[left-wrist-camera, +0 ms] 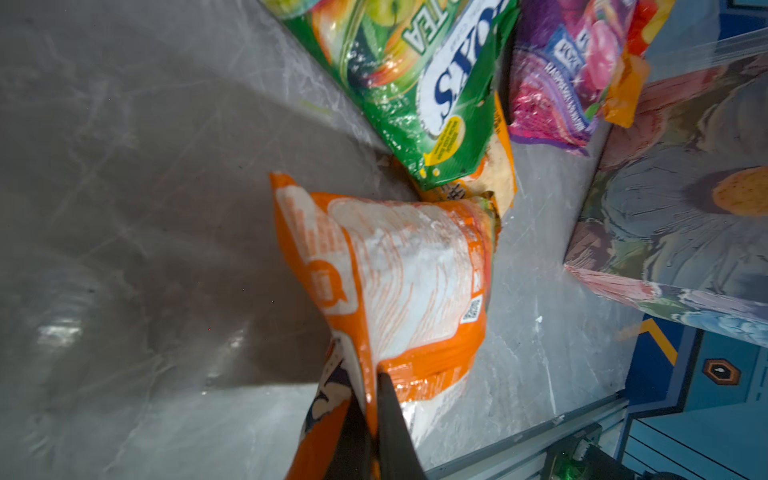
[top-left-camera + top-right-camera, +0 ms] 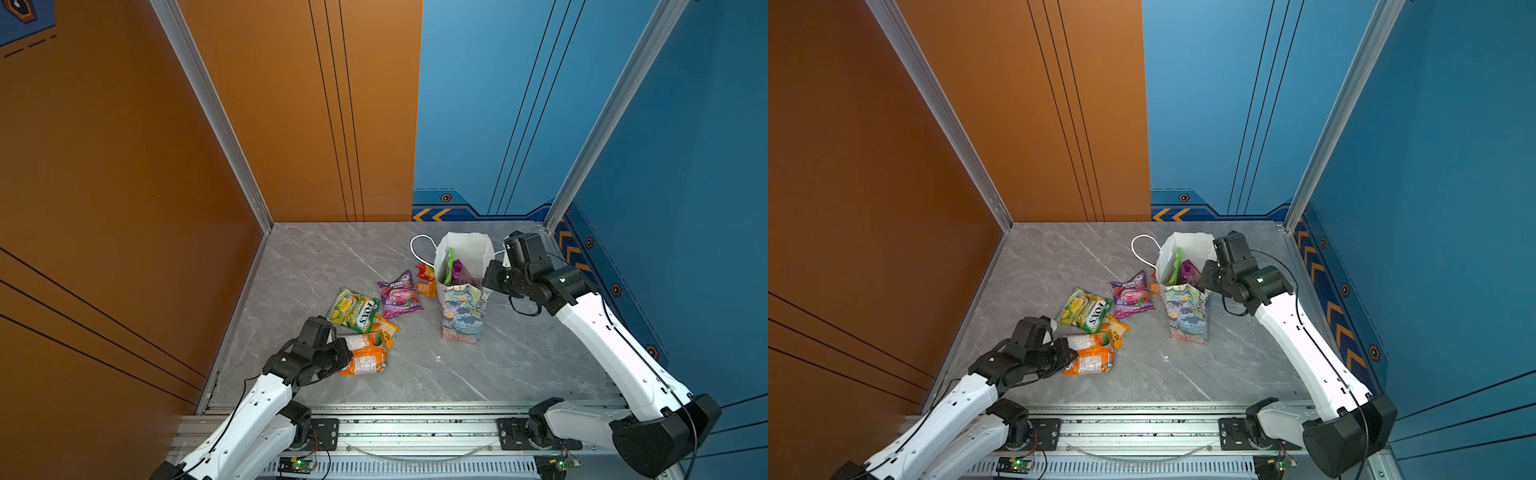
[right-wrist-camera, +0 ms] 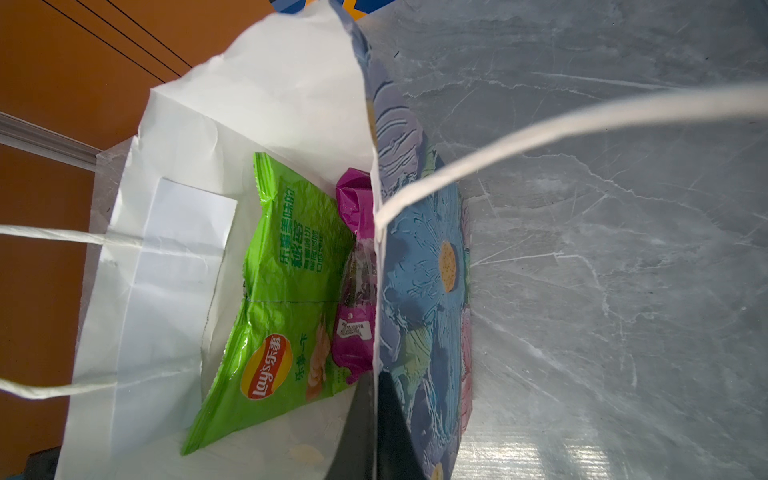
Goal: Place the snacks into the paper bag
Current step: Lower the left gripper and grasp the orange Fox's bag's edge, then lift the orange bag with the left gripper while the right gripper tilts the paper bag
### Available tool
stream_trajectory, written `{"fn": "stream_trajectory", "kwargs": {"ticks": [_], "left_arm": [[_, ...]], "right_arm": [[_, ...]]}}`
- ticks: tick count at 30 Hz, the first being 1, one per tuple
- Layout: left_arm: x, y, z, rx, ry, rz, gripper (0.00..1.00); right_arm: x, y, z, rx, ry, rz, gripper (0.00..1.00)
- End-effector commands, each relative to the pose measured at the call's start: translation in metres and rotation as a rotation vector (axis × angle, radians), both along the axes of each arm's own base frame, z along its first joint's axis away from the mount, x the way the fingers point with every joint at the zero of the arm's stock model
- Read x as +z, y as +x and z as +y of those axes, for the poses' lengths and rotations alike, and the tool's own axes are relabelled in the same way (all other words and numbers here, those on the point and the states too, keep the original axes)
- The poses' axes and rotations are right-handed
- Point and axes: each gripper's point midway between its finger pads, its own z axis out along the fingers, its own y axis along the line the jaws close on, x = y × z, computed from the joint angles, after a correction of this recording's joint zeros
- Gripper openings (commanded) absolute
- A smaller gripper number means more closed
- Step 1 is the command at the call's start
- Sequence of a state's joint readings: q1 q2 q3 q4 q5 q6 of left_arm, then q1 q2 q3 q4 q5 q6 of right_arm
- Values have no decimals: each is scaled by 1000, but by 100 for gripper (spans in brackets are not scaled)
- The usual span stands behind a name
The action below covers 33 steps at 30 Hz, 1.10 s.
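Left wrist view: left hand (image 1: 370,388) clamped on the end seam of the orange packet (image 1: 399,266), lying on the desk (image 1: 124,166) just beside the yellow-green packet (image 1: 415,83). Looks light, soft and slippery; best held by the crimped seam, not the puffed middle. Right hand (image 3: 374,380) pinched shut on the rim wall of the paper bag (image 3: 428,266), upright and well apart, with the green crisps bag (image 3: 282,266) and a purple packet (image 3: 353,332) inside.

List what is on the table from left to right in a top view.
Green Fox's packet → purple berries packet → red-orange sachets → paper bag. The orange packet overlaps the green one, so I omit it.
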<state>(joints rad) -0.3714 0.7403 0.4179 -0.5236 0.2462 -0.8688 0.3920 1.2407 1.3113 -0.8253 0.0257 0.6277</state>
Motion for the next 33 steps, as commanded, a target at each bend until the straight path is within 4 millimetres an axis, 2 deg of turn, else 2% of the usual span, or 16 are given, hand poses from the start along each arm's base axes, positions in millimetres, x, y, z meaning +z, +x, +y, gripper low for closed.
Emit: {"fn": "stream_trajectory", "kwargs": {"ticks": [1,4,13,20,26,33], "left_arm": [[28,8,0,8,-16,-72,2],[44,12,0,-20,-4,-140,0],[74,14,24,6,129,-258,0],[90,15,35,24,186,-304,0],[132,18,49,16,269,-381,0],[166,19,58,15,313,-429,0]], "right_arm": [[1,-2,1,15,-11,5,0],[4,-3,1,18,-8,0,0],[6,-4,1,16,-7,-3,0],[7,-5,1,18,-4,-6,0],[12,-5,4,30,-1,-14,0],[16,-8,10,48,4,-23,0]]}}
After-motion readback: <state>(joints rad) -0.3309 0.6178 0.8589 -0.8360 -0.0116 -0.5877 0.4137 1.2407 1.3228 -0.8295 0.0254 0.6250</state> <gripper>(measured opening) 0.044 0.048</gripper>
